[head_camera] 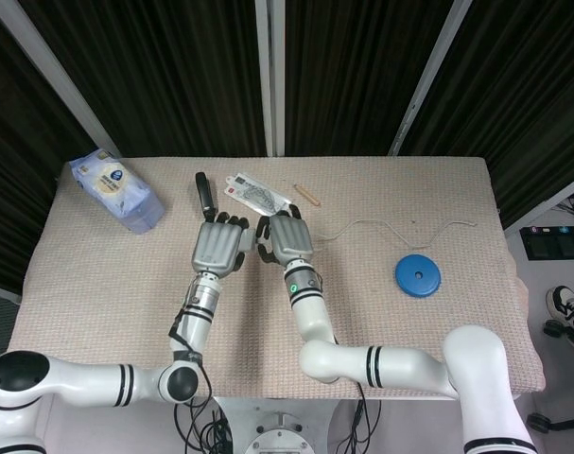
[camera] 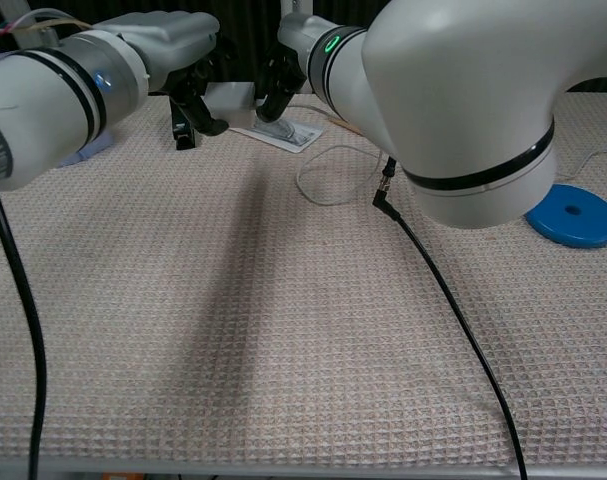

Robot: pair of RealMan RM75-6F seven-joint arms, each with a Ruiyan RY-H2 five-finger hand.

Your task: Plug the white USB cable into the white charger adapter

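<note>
Fingers of left hand (camera: 188, 60) curled round small white cube-shaped charger adapter (camera: 228, 97), held above mat at far centre; right hand (camera: 283, 70) touching adapter's right side, fingers closed, presumably on plug of thin white USB cable (head_camera: 400, 227), trailing right; plug and socket hidden; mating axis left-right.

Charger adapter (camera: 229, 97) between left hand (head_camera: 220, 248) and right hand (head_camera: 287, 238), mid-table (head_camera: 97, 274).
</note>
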